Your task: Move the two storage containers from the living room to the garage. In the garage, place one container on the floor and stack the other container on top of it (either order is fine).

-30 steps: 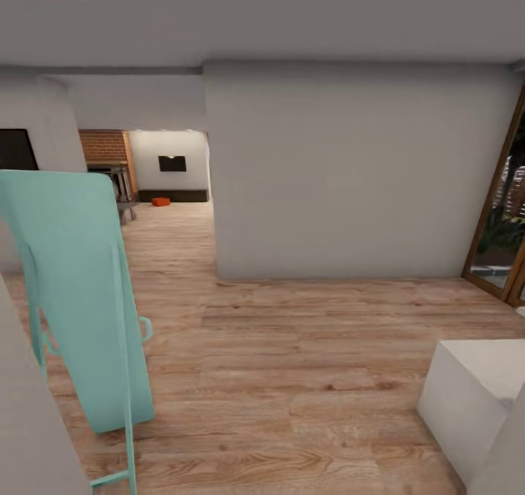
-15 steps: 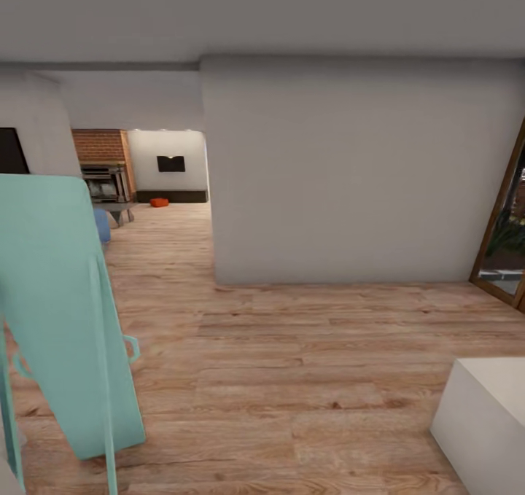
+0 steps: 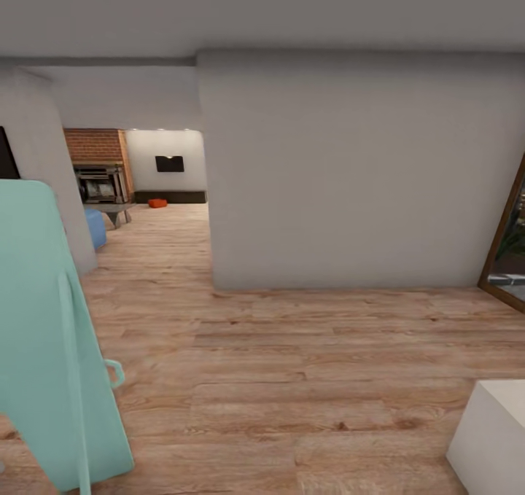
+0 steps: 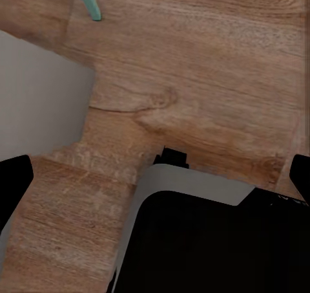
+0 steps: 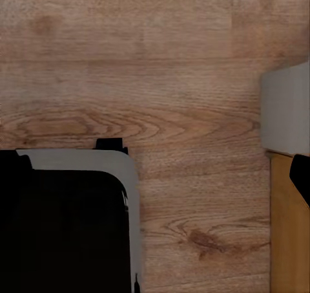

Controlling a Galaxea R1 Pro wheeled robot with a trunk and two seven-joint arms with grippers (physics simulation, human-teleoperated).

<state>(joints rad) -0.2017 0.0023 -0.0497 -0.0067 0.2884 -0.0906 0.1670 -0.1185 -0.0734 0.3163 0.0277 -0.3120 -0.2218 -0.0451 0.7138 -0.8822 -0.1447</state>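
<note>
Currently the head view looks across a light wood plank floor (image 3: 292, 349) toward a plain grey wall (image 3: 357, 167) that fills the centre and right of the scene. To the left of that wall, a passage opens into the living room (image 3: 146, 189), which lies well back from the camera.

One storage container (image 3: 157, 203) shows as a small orange-red shape on the plank floor at the far end of the passage, just in front of the dark base strip of the pale back wall. A dark rectangular panel (image 3: 169, 163) hangs on that back wall above it. A brick fireplace (image 3: 98, 174) stands to the left of the container, and a blue object (image 3: 95, 227) sits near the fireplace, partly hidden by a grey wall edge.

A mint-green panel on a thin frame (image 3: 44, 334) stands close to the camera at the left. A white block (image 3: 496, 437) occupies the lower right corner. A wood-framed glass door (image 3: 510, 254) shows at the right edge.

Both wrist views look down at the plank floor past dark robot bodywork. In the left wrist view, the left tool (image 4: 155, 176) has its fingers (image 4: 13, 183) set wide apart with nothing between them. In the right wrist view, both dark fingers (image 5: 302, 176) of the right tool show, one at each side edge, set wide apart.
</note>
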